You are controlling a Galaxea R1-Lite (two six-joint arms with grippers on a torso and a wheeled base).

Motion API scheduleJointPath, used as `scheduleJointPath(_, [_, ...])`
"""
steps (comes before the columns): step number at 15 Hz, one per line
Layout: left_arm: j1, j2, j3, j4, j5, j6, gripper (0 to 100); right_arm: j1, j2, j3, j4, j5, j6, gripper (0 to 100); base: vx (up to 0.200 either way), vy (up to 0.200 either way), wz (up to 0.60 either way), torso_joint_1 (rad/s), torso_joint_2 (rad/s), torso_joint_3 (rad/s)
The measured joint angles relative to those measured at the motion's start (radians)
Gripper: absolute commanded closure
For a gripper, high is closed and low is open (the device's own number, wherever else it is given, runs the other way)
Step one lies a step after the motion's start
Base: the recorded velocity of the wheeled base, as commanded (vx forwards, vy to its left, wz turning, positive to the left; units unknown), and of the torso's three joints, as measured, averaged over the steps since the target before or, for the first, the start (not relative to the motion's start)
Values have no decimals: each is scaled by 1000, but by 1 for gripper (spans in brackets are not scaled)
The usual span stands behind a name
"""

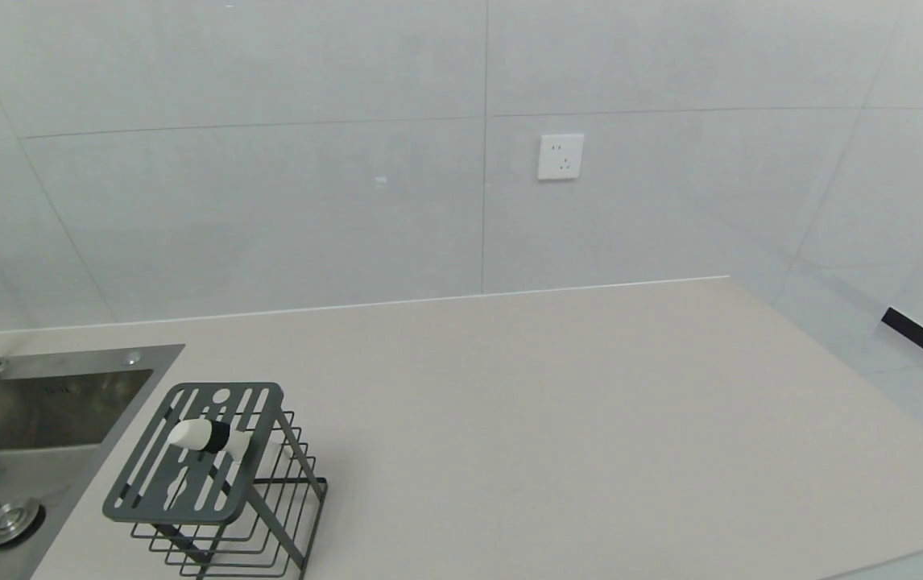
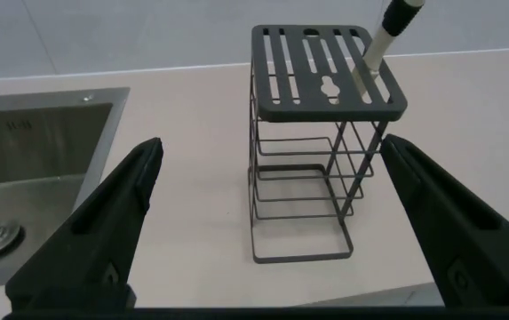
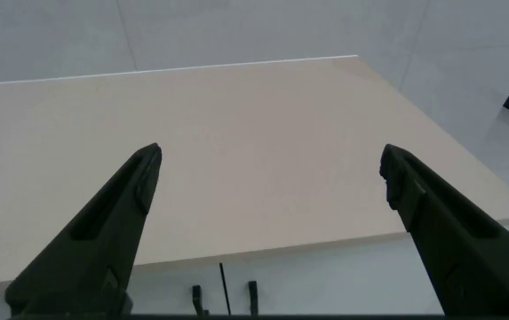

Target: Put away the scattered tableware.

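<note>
Beside the sink [image 1: 26, 411], a utensil [image 1: 200, 435] is being held by the rack [image 1: 188, 483]; left gripper [image 2: 272, 149] and right gripper [image 3: 270, 156] are being shown spread wide.

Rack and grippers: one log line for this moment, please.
rack holds one utensil | left gripper open | right gripper open

Spread claw [image 2: 272, 149] before slotted rack [image 2: 300, 100]
</note>
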Motion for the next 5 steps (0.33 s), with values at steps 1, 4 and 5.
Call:
scheduleJointPath(1, [0,0,0,0,0,0,0,0,0,0,0,0,0,0,0,0,0,0,0,0])
scheduleJointPath(4, [0,0,0,0,0,0,0,0,0,0,0,1,-3,0,0,0,0,0,0,0])
scheduleJointPath(5, [1,0,0,0,0,0,0,0,0,0,0,1,-4,0,0,0,0,0,0,0])
